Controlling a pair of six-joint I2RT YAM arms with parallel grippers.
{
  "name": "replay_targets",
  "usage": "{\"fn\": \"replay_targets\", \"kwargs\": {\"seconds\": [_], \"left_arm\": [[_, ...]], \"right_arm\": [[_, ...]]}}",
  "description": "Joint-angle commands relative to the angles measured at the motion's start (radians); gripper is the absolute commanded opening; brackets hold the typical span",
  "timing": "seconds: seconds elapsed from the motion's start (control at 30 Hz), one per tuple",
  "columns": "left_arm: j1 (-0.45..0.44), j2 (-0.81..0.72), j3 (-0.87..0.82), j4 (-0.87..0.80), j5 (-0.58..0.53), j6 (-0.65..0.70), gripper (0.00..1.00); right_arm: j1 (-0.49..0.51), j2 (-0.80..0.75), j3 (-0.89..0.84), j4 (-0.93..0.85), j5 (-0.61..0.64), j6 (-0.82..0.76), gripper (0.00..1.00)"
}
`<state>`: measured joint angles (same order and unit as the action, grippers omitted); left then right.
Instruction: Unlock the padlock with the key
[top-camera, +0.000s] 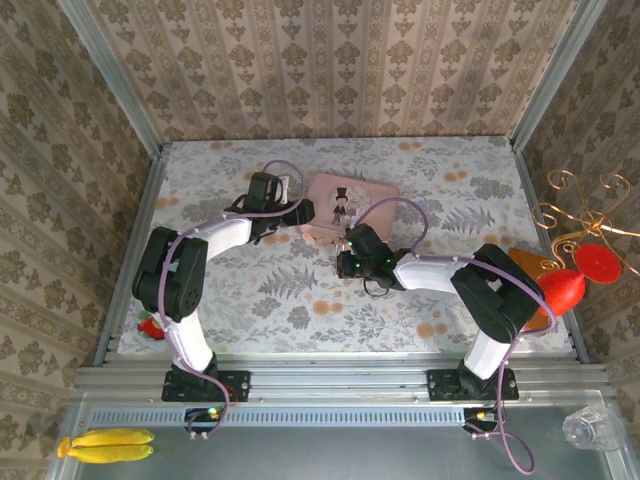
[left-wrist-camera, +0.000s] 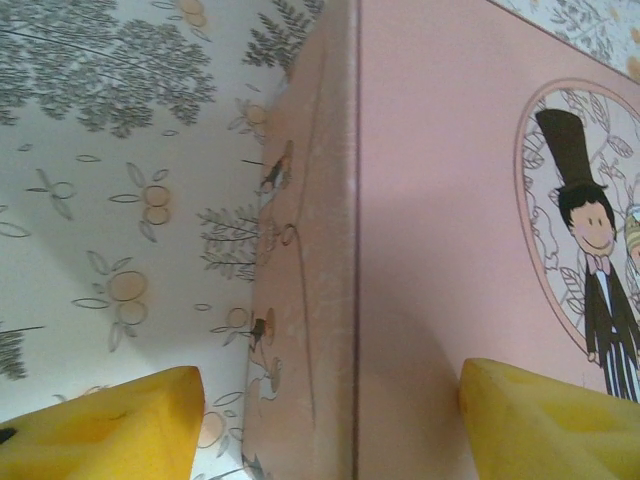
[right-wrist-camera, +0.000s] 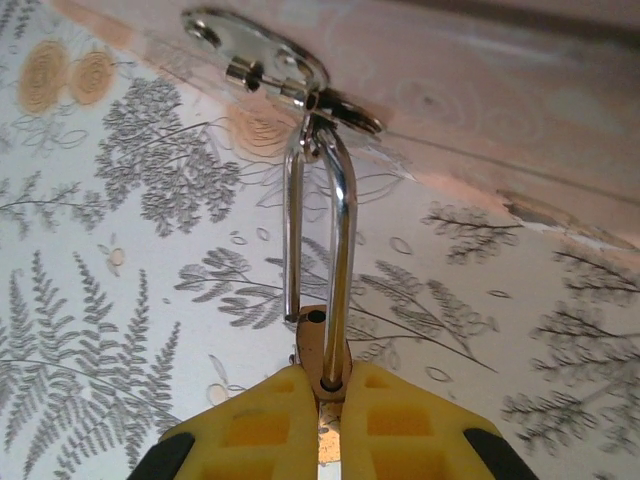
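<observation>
Padlock (right-wrist-camera: 320, 345) (shackle through the tin's (right-wrist-camera: 480, 90) hasp (right-wrist-camera: 262, 62)) sits pinched between the right end effector's (right-wrist-camera: 325, 388) fingers.

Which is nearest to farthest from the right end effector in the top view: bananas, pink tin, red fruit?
1. pink tin, just beyond the right end effector.
2. red fruit, well off to the left.
3. bananas, bottom-left corner of the view.

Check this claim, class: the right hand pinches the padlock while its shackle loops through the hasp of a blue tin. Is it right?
Wrong colour: the tin is pink, not blue, as the left wrist view shows. The right hand does pinch the padlock, its shackle through the tin's hasp.
</observation>
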<state>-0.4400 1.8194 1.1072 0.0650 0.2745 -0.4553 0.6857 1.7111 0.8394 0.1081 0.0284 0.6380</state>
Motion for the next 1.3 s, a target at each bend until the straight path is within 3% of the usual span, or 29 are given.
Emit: {"fn": "replay_targets", "kwargs": {"seconds": [0.0,0.3,0.57,0.87,1.1,1.27], "left_arm": [[-0.011,0.043,-0.003,-0.086,-0.045,0.021,0.65],[-0.124,0.039,-0.114,-0.072,-0.131,-0.023,0.61],[-0.239,0.039,-0.181,-0.037,-0.219,-0.157,0.59],[-0.349,0.023,-0.169,-0.076,-0.319,-0.185,0.59],[-0.375,0.019,-0.157,-0.074,-0.303,-0.177,0.60],[-0.396,0.017,-0.130,-0.102,-0.286,-0.181,0.60]], "right_arm": [[-0.001,-0.030,0.004,-0.108,0.133,-0.004,0.02],[-0.025,-0.073,-0.012,-0.170,0.261,0.038,0.00],[-0.153,-0.119,-0.073,-0.104,0.161,0.133,0.00],[-0.282,-0.111,-0.099,-0.024,0.014,0.209,0.00],[-0.314,-0.067,-0.038,-0.063,0.009,0.195,0.00],[-0.364,-0.063,-0.055,0.044,-0.107,0.310,0.00]]}}
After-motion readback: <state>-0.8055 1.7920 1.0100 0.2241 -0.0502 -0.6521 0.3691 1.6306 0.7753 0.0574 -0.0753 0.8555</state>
